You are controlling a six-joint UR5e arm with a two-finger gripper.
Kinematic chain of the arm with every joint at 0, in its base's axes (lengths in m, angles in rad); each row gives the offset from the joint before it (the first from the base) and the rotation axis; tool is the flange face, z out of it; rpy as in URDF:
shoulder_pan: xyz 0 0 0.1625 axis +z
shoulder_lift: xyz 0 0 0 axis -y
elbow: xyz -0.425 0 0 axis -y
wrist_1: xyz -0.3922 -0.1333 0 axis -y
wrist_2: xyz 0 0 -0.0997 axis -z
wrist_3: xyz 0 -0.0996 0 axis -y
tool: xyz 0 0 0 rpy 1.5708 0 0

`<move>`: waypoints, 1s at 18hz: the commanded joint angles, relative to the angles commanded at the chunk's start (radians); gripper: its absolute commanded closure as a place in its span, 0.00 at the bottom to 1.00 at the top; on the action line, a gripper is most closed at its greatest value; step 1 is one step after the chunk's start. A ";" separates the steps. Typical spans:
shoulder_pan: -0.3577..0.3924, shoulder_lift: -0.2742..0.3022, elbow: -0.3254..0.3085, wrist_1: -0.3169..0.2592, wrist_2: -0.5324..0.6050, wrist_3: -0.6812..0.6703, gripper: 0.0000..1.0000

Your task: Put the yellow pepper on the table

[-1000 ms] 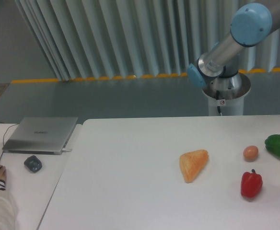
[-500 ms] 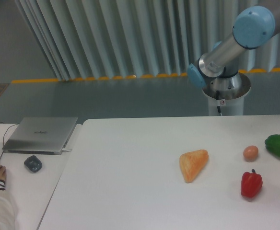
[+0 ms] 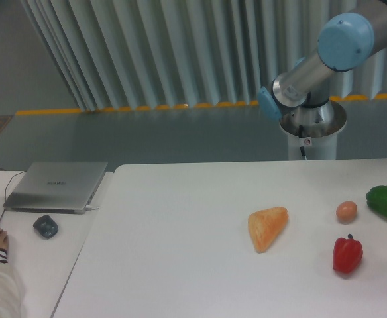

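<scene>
behind the table (image 3: pixel 180 218), arm (image 3: pixel 313 73) angled up off-frame right, fingers out of view

Robot arm (image 3: pixel 313 69) rising from its round base (image 3: pixel 311 126), silver upper link slanting up to the right, blue-capped joints, gripper out of view

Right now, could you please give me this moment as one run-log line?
arm: raised behind table | hand: out of frame | yellow pepper: not visible | on table: orange wedge, egg, red pepper, green pepper
</scene>
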 joint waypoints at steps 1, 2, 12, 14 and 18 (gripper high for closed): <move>0.000 0.014 -0.014 -0.002 0.000 0.000 0.00; 0.000 0.028 -0.025 -0.003 0.000 0.005 0.00; 0.035 0.107 -0.026 -0.075 -0.106 0.109 0.00; 0.023 0.101 0.007 -0.072 -0.155 0.103 0.00; -0.038 0.071 0.052 -0.074 -0.183 0.117 0.00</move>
